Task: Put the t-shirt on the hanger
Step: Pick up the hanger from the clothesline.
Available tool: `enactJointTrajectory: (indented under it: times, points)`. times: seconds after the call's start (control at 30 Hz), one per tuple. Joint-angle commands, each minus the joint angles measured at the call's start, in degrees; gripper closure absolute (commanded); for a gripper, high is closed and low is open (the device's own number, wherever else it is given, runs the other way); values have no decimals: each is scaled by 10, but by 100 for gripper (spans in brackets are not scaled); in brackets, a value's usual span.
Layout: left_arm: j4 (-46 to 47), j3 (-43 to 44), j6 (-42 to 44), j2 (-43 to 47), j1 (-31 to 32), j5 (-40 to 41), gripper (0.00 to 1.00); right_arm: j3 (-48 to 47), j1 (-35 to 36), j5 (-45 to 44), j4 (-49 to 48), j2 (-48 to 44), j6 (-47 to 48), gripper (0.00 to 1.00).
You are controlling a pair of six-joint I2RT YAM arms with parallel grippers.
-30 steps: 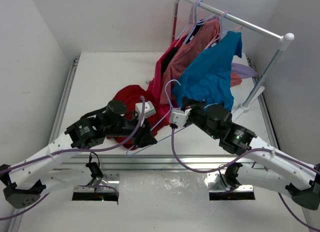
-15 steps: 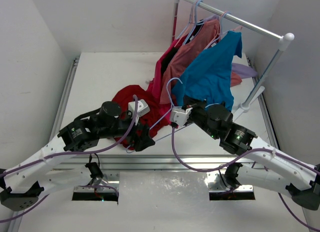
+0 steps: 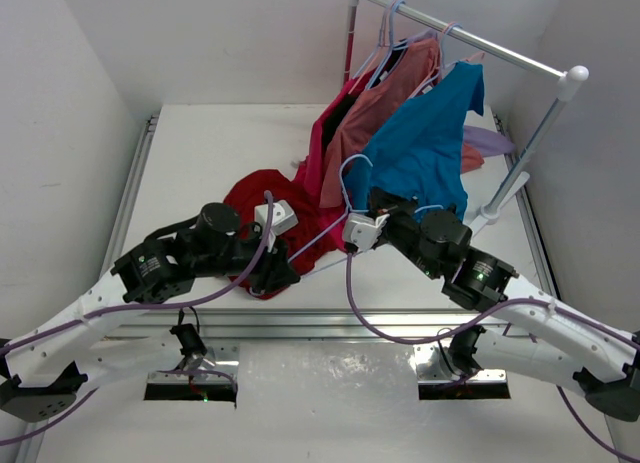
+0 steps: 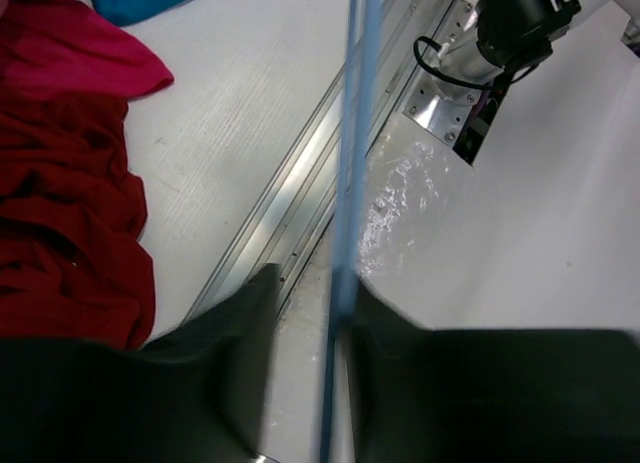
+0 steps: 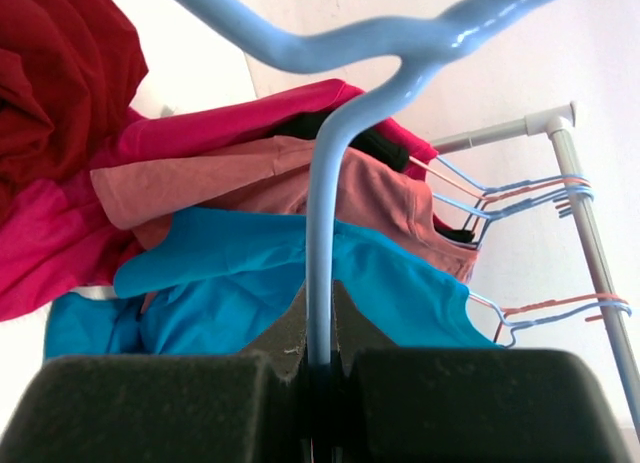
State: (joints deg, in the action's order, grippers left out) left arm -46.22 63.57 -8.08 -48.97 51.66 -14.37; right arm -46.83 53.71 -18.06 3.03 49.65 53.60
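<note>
The dark red t-shirt (image 3: 258, 195) lies crumpled on the table beyond my left arm; it also shows at the left of the left wrist view (image 4: 60, 243) and at the top left of the right wrist view (image 5: 60, 63). My right gripper (image 3: 352, 229) (image 5: 320, 323) is shut on one shoulder of the pale blue hanger (image 3: 343, 188) (image 5: 320, 233), just beside its neck. The hanger's lower bar (image 4: 352, 163) runs between the fingers of my left gripper (image 3: 283, 276) (image 4: 312, 283). That gripper is open: the bar rests against the right finger, with a gap to the left one.
A white clothes rack (image 3: 470, 38) stands at the back right, holding a blue shirt (image 3: 420, 153), a salmon shirt (image 3: 372, 113) and a magenta shirt (image 3: 320, 158) on hangers. An aluminium rail (image 3: 330, 318) (image 4: 290, 193) runs along the table's near edge.
My left gripper opened wide and narrowed again around the hanger's bar, shifting slightly left. The right gripper, with the hanger's hook, has edged right.
</note>
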Motion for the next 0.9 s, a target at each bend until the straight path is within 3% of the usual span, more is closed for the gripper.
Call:
enactJointTrajectory:
  times: [0.0,0.07,0.17,0.33,0.37,0.43,0.47,0.5,0.7,0.77,0.87]
  points:
    - [3,27,-2,9,-2,3,79,-5,0,-13,-41,-9,-1,100]
    - [4,28,-4,8,-2,12,100,-5,0,-10,-40,-9,-5,100]
    - [8,27,-4,5,-1,27,100,-2,0,7,-39,-12,-17,100]
    - [35,26,-4,15,-2,54,100,12,0,44,-62,-30,-39,86]
    - [40,26,-4,23,-2,54,100,18,0,48,-76,-38,-46,72]
    - [53,28,-8,30,-2,64,100,24,1,54,-89,-47,-54,63]
    - [54,32,-11,33,-2,72,100,31,0,53,-103,-54,-58,38]
    - [55,36,-15,36,-2,93,100,32,0,53,-108,-57,-61,1]
    - [14,64,-39,34,-1,234,100,10,0,3,-138,-65,-141,1]
    - [-3,73,-47,36,-2,276,100,-10,0,-53,-160,-67,-185,1]
    - [-32,78,-62,62,-1,430,100,-27,0,-86,-163,-84,-275,1]
